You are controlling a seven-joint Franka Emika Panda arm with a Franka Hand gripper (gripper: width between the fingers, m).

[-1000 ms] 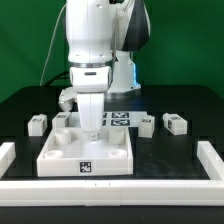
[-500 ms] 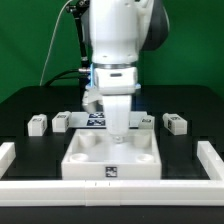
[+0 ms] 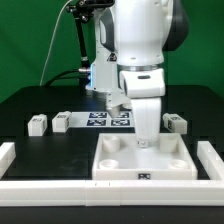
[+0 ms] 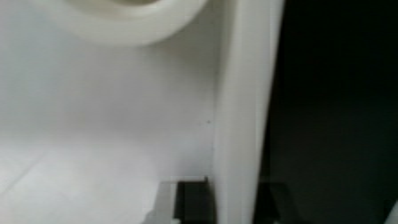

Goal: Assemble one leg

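A white Franka arm (image 3: 140,45) reaches straight down, right of centre, over a black surface (image 3: 40,150). Its jaws are clenched on the far edge of a white square tabletop (image 3: 145,165), which lies flat near the front of the scene. The tabletop has round sockets in its corners and a small black-and-white tag on its near wall.

In the wrist view, the tabletop's white inner floor fills the left half of the picture. One round socket (image 4: 134,15) shows, and a dark fingertip (image 4: 192,205) presses against a thin white edge.

Three loose legs stand on the surface farther back, none of them held. The left leg (image 3: 38,124) and the second leg (image 3: 62,121) are side by side at far left, well apart from the jaws. The right leg (image 3: 175,123) stands just right of the arm, near the tabletop's far right corner. The marker board (image 3: 105,120) lies flat between the second leg and the arm. A low white rail (image 3: 8,155) borders the surface at the left, right and near sides.
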